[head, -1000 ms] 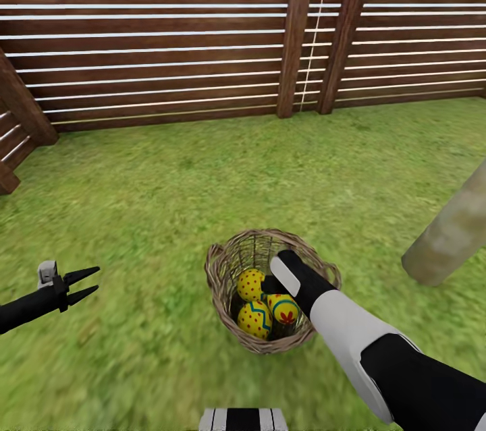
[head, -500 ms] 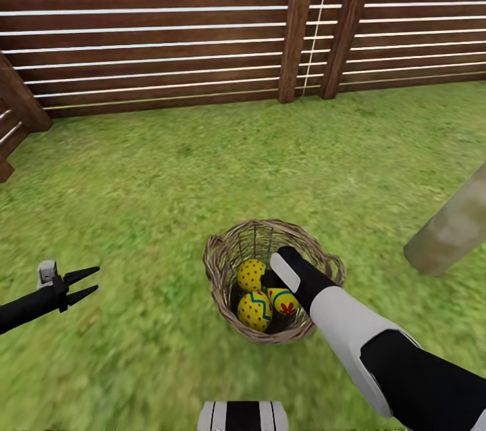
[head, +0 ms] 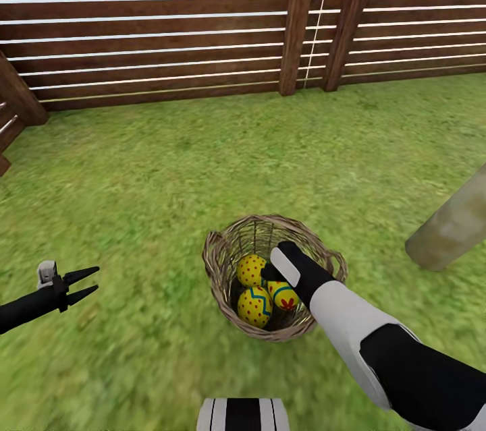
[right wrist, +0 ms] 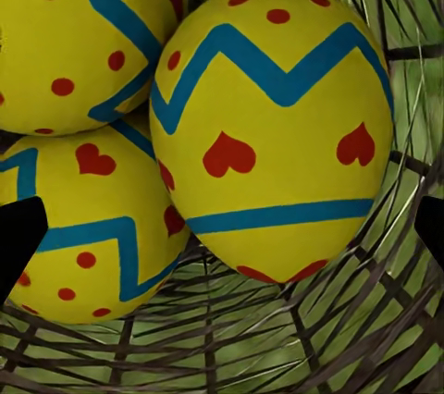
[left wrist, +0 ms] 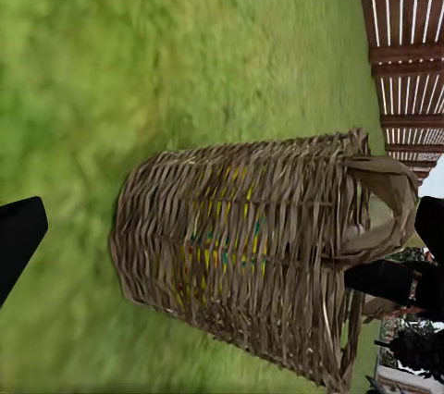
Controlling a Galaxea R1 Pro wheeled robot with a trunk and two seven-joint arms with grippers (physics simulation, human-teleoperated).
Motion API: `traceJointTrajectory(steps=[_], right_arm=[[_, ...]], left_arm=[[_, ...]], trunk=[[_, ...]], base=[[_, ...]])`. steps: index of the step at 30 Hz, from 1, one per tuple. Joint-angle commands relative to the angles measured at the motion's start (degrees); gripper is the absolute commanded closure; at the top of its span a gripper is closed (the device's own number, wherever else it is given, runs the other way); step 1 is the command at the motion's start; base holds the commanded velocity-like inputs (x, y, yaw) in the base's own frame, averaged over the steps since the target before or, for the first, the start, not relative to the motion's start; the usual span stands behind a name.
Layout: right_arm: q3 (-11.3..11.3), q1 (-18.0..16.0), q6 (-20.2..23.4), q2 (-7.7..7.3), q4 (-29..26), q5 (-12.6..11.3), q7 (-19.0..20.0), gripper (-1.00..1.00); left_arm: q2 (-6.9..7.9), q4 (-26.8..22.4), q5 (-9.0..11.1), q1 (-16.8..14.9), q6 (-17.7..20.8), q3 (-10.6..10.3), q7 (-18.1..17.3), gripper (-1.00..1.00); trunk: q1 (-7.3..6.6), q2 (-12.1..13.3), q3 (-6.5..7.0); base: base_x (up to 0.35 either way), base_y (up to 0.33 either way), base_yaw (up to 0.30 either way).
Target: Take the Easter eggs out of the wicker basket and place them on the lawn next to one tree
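Your right claw point(right wrist: 222, 227) has dipped lower into the brown wicker basket point(head: 223, 269), open around the heart-dotted yellow egg point(right wrist: 273, 126); squeeze next.

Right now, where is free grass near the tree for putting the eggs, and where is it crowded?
Bare lawn lies between the wicker basket and the tree trunk, and more between basket and fence. Crowded: inside the basket, three Easter eggs touch, with the right gripper among them.
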Motion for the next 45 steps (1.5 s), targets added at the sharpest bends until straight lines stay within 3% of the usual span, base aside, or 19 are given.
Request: traceJointTrajectory(steps=[1,6,10,15,25,31,37,45], right_arm=[[0.3,-0.1,0.1,0.00,0.0,-0.5,-0.5,-1.00],[0.3,-0.1,-0.7,0.00,0.0,-0.2,-0.6,-1.00],[0.2,-0.1,-1.1,0.00,0.3,3.7,-0.9,-1.00],[0.1,-0.1,-2.1,0.00,0.4,6.0,-0.9,-1.00],[0.1,-0.1,-2.4,0.00,0.5,6.4,-1.0,-1.00],[0.1,-0.1,-3.0,0.00,0.3,6.4,-1.0,-1.00],[0.1,-0.1,-3.2,0.00,0.3,6.4,-1.0,-1.00],[0.1,-0.1,-3.2,0.00,0.4,6.4,-1.0,-1.00]], left_arm=[[0.00,0.0,-0.2,0.0,0.6,0.2,-0.3,-1.00],[0.00,0.0,-0.2,0.0,0.6,0.2,-0.3,-1.00],[0.00,0.0,-0.2,0.0,0.6,0.2,-0.3,-1.00],[0.04,0.0,-0.2,0.0,0.6,0.2,-0.3,-1.00],[0.08,0.0,-0.2,0.0,0.7,0.2,-0.3,-1.00],[0.08,0.0,-0.3,0.0,0.7,0.2,-0.3,-1.00],[0.08,0.0,-0.2,0.0,0.6,0.2,-0.3,-1.00],[0.08,0.0,-0.2,0.0,0.6,0.2,-0.3,-1.00]], trunk=[[0.02,0.0,-0.26],[0.14,-0.1,-1.37],[0.25,-0.2,-2.26],[0.33,-0.2,-2.92],[0.33,-0.2,-2.92],[0.48,-0.3,-4.25],[0.48,-0.3,-4.25],[0.69,-0.4,-6.02]], base=[[0.000,0.000,0.000],[0.000,0.000,0.000],[0.000,0.000,0.000],[0.000,0.000,0.000],[0.000,0.000,0.000],[0.000,0.000,0.000],[0.000,0.000,0.000],[0.000,0.000,0.000]])
